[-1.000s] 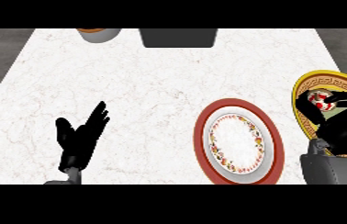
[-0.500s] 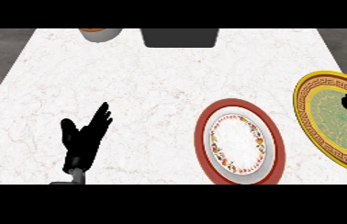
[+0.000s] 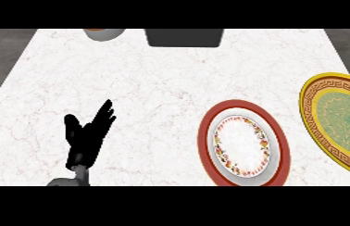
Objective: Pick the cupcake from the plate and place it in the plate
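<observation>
A white marbled worktop (image 3: 171, 86) fills the view, seen from steeply above.

Far to the right of the only hand in view, at the right edge, lies a yellow plate (image 3: 329, 116) with a gold and brown key-pattern rim and a green middle. It is cut off by the edge, and the part that shows carries nothing.

Between that plate and the hand, nearer the plate, lies a red plate (image 3: 244, 143) with a white middle ringed by a small flower pattern. It looks taller than wide and also carries nothing.

Well beyond the hand, at the far edge, sits a dark box (image 3: 184, 36), and to its left a grey bowl (image 3: 104, 34), both partly cut off.

The left hand (image 3: 87, 136) rests at the lower left, released, fingers straight and pointing up and slightly right, holding nothing.

The cupcake shows nowhere, so its place and facing cannot be told. The right hand is out of view.
</observation>
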Robot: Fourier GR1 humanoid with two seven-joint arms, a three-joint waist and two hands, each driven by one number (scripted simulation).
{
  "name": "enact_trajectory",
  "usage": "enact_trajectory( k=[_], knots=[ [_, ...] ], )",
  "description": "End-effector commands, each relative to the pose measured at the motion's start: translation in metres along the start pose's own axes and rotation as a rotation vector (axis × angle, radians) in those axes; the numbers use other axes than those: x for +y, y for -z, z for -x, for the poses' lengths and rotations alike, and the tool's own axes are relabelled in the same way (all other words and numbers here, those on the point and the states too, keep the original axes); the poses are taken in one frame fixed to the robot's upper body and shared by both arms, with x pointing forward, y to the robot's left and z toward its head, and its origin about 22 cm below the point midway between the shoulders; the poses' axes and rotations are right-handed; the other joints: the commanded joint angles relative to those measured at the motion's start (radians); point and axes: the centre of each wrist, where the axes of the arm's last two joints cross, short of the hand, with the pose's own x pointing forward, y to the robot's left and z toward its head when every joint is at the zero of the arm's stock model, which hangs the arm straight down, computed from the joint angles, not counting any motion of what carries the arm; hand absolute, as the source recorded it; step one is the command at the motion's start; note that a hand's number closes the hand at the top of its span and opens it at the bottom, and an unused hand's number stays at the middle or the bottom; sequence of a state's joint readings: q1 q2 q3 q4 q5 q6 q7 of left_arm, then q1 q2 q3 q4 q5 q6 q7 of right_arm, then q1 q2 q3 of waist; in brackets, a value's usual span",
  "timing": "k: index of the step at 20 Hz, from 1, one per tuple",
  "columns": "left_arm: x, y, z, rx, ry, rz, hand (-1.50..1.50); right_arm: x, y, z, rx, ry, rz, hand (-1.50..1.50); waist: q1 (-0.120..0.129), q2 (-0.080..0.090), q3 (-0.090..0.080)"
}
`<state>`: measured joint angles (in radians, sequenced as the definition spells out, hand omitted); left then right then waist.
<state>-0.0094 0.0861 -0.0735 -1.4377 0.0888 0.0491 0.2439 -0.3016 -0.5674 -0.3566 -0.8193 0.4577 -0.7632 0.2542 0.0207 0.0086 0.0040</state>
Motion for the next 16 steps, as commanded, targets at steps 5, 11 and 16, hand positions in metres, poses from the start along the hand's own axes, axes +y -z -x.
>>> enact_trajectory(
  k=[5, 11, 16],
  knots=[
    [0.010, 0.003, 0.011, -0.011, -0.010, 0.018, 0.00, 0.010, 0.017, 0.011, -0.060, 0.173, -0.136, -1.50, 0.001, 0.001, 0.000],
    [0.007, -0.002, 0.010, 0.007, 0.010, -0.013, 0.00, 0.012, 0.012, 0.021, -0.082, 0.428, 0.023, -1.50, -0.005, 0.000, 0.002],
    [0.008, -0.002, 0.021, -0.002, -0.003, -0.011, 0.00, -0.032, 0.048, 0.049, -0.039, 0.522, 0.042, -1.50, -0.015, -0.005, -0.002]
  ],
)
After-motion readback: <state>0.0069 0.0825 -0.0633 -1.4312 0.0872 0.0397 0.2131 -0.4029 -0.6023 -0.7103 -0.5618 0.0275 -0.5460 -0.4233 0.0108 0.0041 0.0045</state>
